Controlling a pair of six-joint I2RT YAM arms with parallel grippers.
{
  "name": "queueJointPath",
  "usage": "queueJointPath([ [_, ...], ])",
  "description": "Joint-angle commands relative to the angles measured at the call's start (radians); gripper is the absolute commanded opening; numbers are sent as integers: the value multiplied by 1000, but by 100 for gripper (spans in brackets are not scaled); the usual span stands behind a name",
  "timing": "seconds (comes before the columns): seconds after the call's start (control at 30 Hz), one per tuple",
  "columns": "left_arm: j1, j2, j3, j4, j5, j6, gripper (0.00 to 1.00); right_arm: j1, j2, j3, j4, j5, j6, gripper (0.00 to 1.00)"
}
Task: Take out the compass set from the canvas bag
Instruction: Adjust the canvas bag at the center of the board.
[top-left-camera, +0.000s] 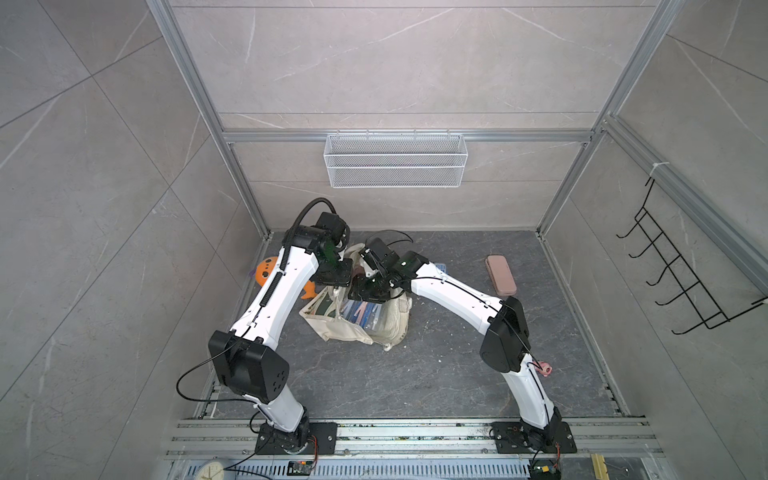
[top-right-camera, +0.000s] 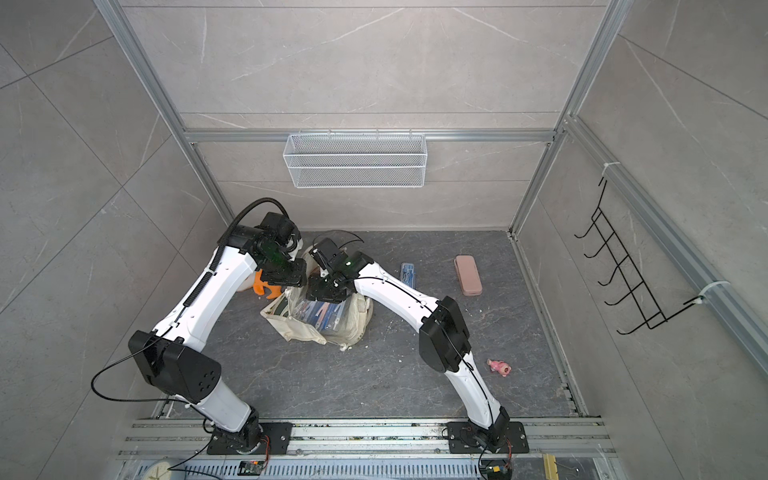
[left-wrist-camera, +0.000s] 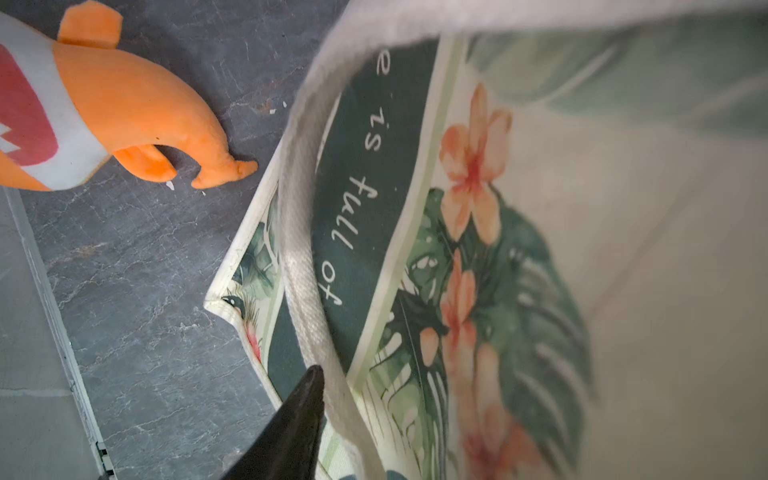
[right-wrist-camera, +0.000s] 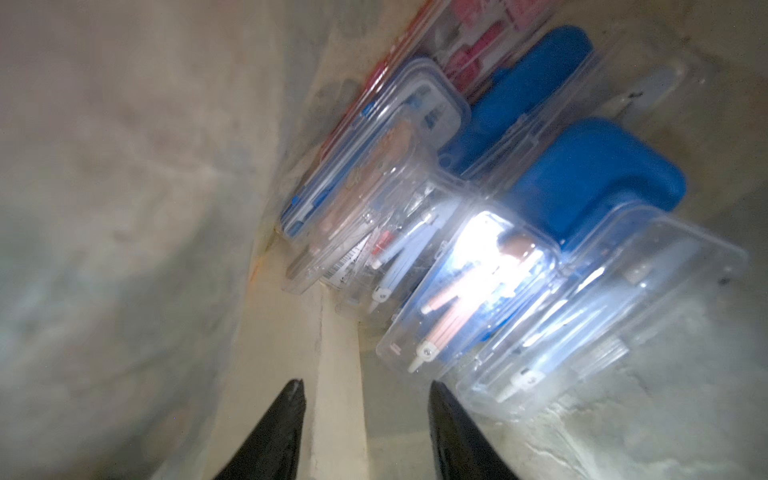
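Looming closest under the overhead camera, the left arm (top-left-camera: 270, 299) and right arm (top-left-camera: 453, 293) bend inward over the canvas bag (top-left-camera: 347, 330), which lies slumped on the dark counter (top-left-camera: 415, 382) with its mouth under the two grippers. Inside it sit several compass sets (right-wrist-camera: 469, 286), clear plastic cases packed side by side and overlapping, some on blue trays, so none of these is out yet. The cases look light, rigid and slick, likely to slide on one another, and the soft cloth will probably sag and drag on anything pulled through it. I judge the best hold to be across the thin end of the nearest case, with the bag's rim held up. The right gripper (right-wrist-camera: 365, 386) is inside the bag, jaws apart with nothing between them but cream lining, just short of the nearest case. The left gripper (top-left-camera: 343, 275) is at the bag's rim by a handle (left-wrist-camera: 299, 232). Only one finger (left-wrist-camera: 305, 399) shows, beside the strap, so I cannot tell whether it grips or is released. Only the right wrist view shows the cases plainly; both top views give a glimpse of colour through the mouth. Only the left wrist view shows the green panel's lettering; the orange plush toy (left-wrist-camera: 137, 112) near the bag's corner shows in both top views too. A top view alone shows a small blue-tinted case (top-right-camera: 408, 272) on the counter beyond the right arm.
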Motion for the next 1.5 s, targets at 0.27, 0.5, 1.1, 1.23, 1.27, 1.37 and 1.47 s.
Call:
queueJointPath([
  [0.27, 6, -38, -28, -43, 22, -50, 6, -18, 400, 837, -491, -2, -20, 52],
  [0.5, 6, -79, -71, 9, 45, -69, 0, 15, 422, 915, -629, 80, -11, 55],
  [1.1, 7, -107, -127, 72, 77, -56, 0, 53, 272, 962, -773, 185, -68, 62],
  [1.23, 6, -106, -136, 87, 85, -58, 0, 53, 241, 962, -809, 194, -71, 62],
  [1.27, 6, -108, -139, 94, 86, -59, 0, 54, 228, 961, -827, 203, -72, 62],
  [1.37, 6, -109, -150, 113, 92, -62, 0, 54, 191, 962, -894, 252, -84, 63],
  [1.47, 6, -104, -151, 124, 96, -61, 0, 59, 140, 953, -917, 269, -106, 63],
])
